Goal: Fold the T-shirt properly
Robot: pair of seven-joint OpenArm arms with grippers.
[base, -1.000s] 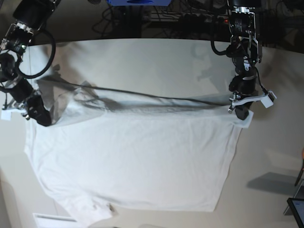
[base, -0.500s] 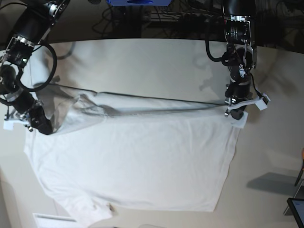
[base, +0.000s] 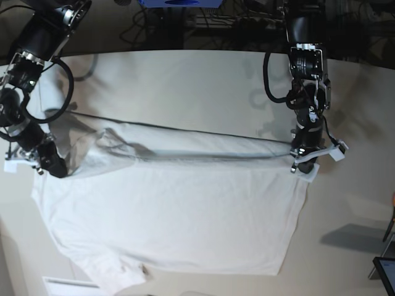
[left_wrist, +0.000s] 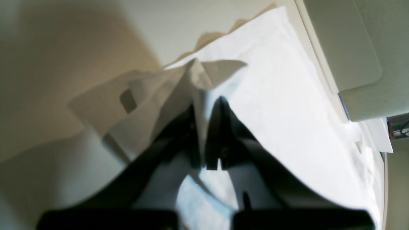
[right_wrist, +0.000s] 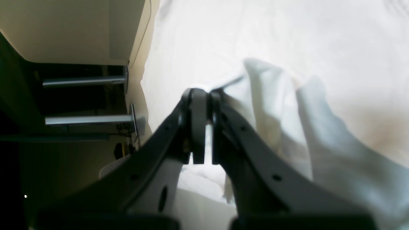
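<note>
Base view, one item: the T-shirt (base: 179, 216), white, lying wrinkled across the off-white tabletop (base: 185, 80), its far edge lifted and stretched in a taut line between the two arms.

Left gripper (base: 302, 161): jaws pinched narrow on the far corner of the hem, at this view's right. Left wrist view confirms a fold of white cloth clamped between the black fingers (left_wrist: 223, 127).

Right gripper (base: 50, 165): jaws likewise closed on cloth at this view's left, by the bunched sleeve. Right wrist view shows the fabric nipped at the fingertips.

Change over the last second: the left gripper has drawn inward and nearer the camera, from beyond the shirt's corner to just over it; the right gripper has shifted only slightly. The raised edge now sits a little further over the body of the shirt. Judgement: a lengthwise fold is under way, late, with little of the carry remaining.

Obscured: both wrist views are blurred. The near sleeve is cut by the bottom of the base view. Whether one layer or two is gripped cannot be told.
</note>
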